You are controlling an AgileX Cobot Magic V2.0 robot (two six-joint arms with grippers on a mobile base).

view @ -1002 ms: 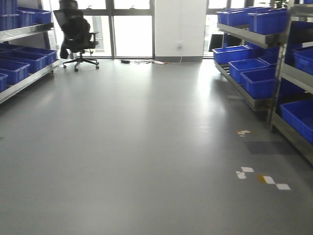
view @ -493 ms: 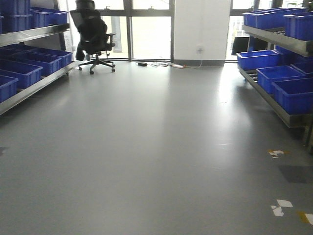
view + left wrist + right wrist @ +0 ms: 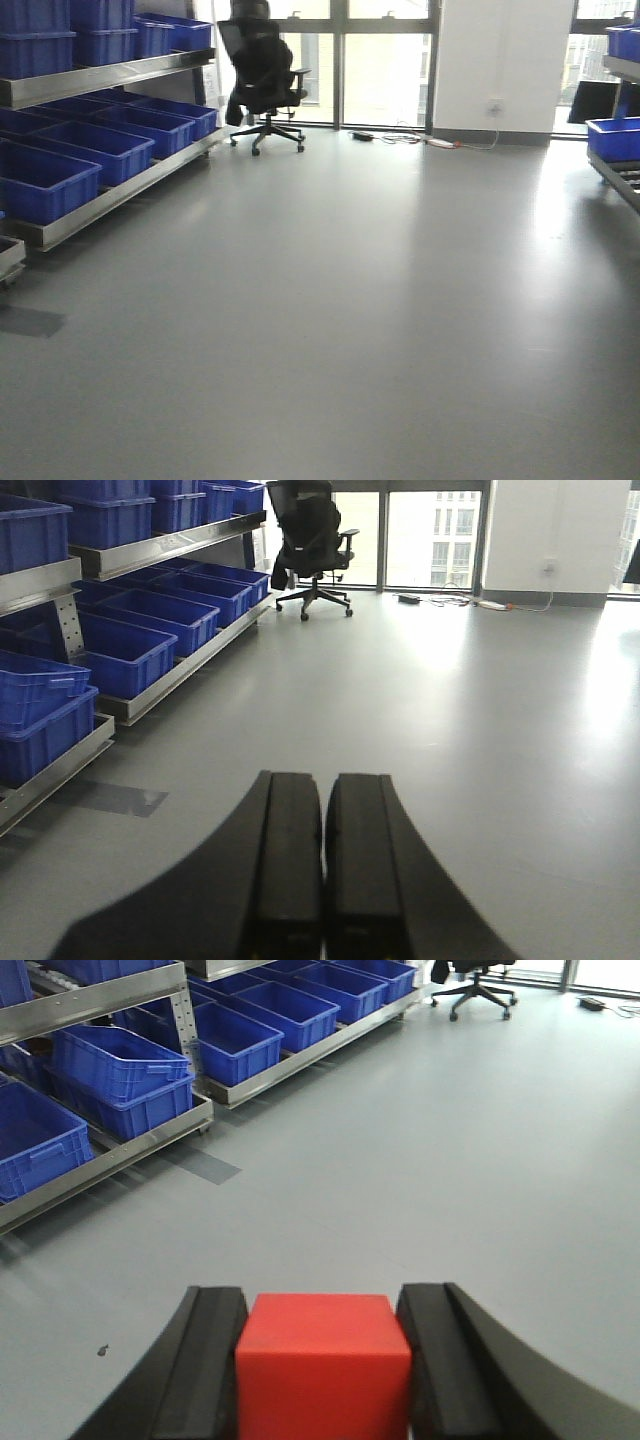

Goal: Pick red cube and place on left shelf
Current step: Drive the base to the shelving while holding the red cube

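Note:
My right gripper (image 3: 325,1300) is shut on the red cube (image 3: 323,1360), which fills the gap between its two black fingers above the grey floor. My left gripper (image 3: 323,780) is shut and empty, its fingers pressed together. The left shelf (image 3: 110,195) is a long steel rack along the left wall with blue crates (image 3: 45,180) on its tiers. It also shows in the left wrist view (image 3: 165,675) and in the right wrist view (image 3: 130,1140). Neither gripper shows in the front view.
A black office chair (image 3: 262,80) stands at the back by the windows. Cables and a power strip (image 3: 430,140) lie by the white wall. Another rack with a blue crate (image 3: 612,135) stands at the right edge. Grey floor lies between.
The view has swung to the left. The left shelf now fills more of the left side, the chair has shifted right, and the floor tape marks and most of the right rack have slid out of view.

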